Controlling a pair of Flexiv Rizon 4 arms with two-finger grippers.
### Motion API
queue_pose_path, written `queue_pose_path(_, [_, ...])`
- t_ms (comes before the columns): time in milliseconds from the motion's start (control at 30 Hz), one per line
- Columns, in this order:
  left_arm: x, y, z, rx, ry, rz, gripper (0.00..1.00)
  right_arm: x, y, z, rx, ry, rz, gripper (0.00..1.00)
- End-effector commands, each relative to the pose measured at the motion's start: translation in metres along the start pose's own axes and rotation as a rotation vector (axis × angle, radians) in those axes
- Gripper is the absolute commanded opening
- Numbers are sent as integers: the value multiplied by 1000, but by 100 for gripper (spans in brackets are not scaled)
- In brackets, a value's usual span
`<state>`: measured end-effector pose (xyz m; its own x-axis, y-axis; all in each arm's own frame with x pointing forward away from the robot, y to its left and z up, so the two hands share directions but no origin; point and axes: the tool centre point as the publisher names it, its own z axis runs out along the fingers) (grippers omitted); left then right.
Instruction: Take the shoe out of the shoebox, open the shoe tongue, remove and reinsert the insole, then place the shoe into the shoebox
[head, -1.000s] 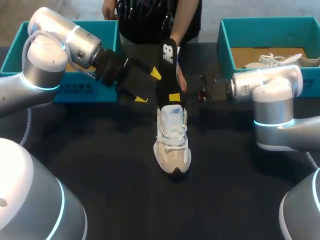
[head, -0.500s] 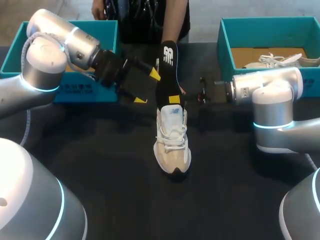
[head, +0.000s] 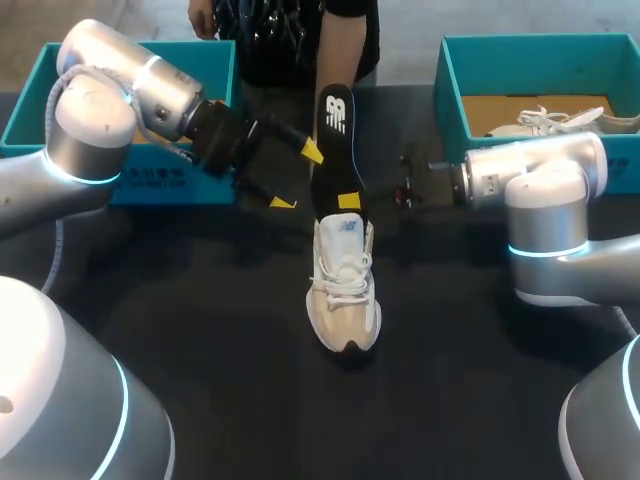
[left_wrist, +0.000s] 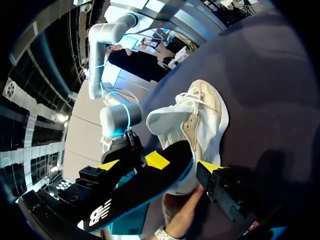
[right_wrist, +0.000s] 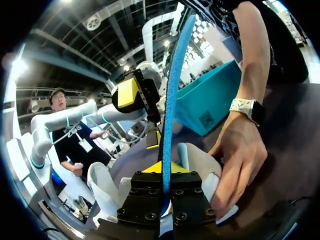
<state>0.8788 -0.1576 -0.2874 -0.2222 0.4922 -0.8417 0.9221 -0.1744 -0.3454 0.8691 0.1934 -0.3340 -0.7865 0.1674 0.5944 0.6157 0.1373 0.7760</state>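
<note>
Centre frame in the head view, a white and beige shoe (head: 345, 300) lies on the dark table (head: 200, 340) with its toe toward the bottom edge; its black insole (head: 335, 140) stands nearly upright out of the collar, the lower end at or just inside the opening. The right gripper (right_wrist: 164, 172), coming in from the right of the frame, has its two fingers closed on the insole low down, one on either side, as the right wrist view shows plainly. The left gripper (head: 297, 176), in from the upper left, is spread wide and holds nothing; one yellow tip sits just beside the insole, the other nearer the table. A person's hand (right_wrist: 240, 160) rests against the shoe's heel from behind. The shoe is well apart from the shoebox (head: 450, 100) at upper right, where a second shoe (head: 560, 120) lies, and from the teal box (head: 200, 185) at upper left behind the left arm.

The work appears to be at the insole step, roughly halfway through the task; whether the insole is coming out or going back in cannot be told from this moment. Either way, the next move calls for travel along the shoe's length with the heel held against sliding; the open left fingers could take the free upper end so the flexible insole does not fold.
</note>
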Motion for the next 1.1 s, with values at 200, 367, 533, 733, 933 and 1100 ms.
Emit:
queue_pose_path(200, [2,-1,1,0,0,3,100,-2,4,0,15,-9,-6,0])
queue_pose_path(367, [1,-1,1,2,5,7,100,-2,3,0,23,-8,0,0])
queue_pose_path(533, [1,-1,2,7,6,8,100,-1,1,0,23,-9,7,0])
queue_pose_path(733, [2,-1,3,16,12,6,100,0,0,0,20,-16,8,0])
queue_pose_path(933, [0,-4,7,12,12,19,100,5,4,-2,11,-25,-6,0])
queue_pose_path(1100, [3,-9,11,12,-1,14,100,6,8,-3,7,-32,-20,0])
